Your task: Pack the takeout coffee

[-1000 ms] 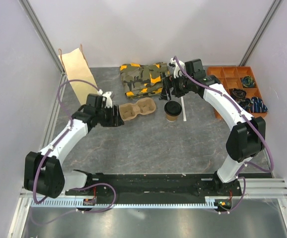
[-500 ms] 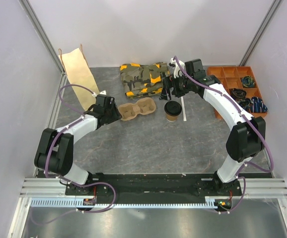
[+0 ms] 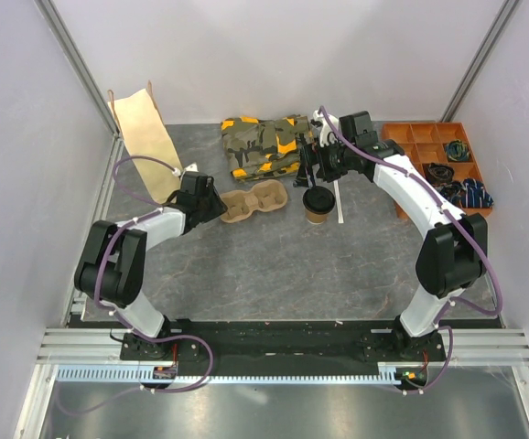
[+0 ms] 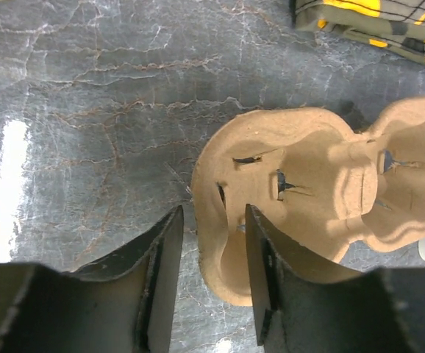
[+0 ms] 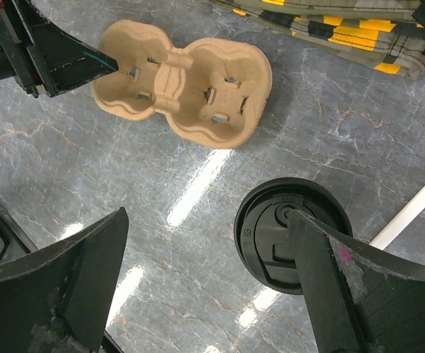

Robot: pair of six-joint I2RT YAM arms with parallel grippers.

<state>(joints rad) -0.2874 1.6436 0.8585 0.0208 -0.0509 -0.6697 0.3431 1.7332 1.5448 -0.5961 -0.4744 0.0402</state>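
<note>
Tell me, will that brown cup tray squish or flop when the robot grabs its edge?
Probably a little squish: the cup tray looks like thin moulded pulp, and the left gripper straddles only its rim. It likely stays stiff enough not to flop, thanks to its deep curved wells. It seems light, so it could slide on the smooth table.

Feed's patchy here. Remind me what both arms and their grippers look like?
The left arm and right arm match: white links, black joints, bolted to a black base rail. A purple cable loops along each. The left gripper and right gripper have flat black wedge-shaped fingers; one right finger carries a small pink mark.
</note>
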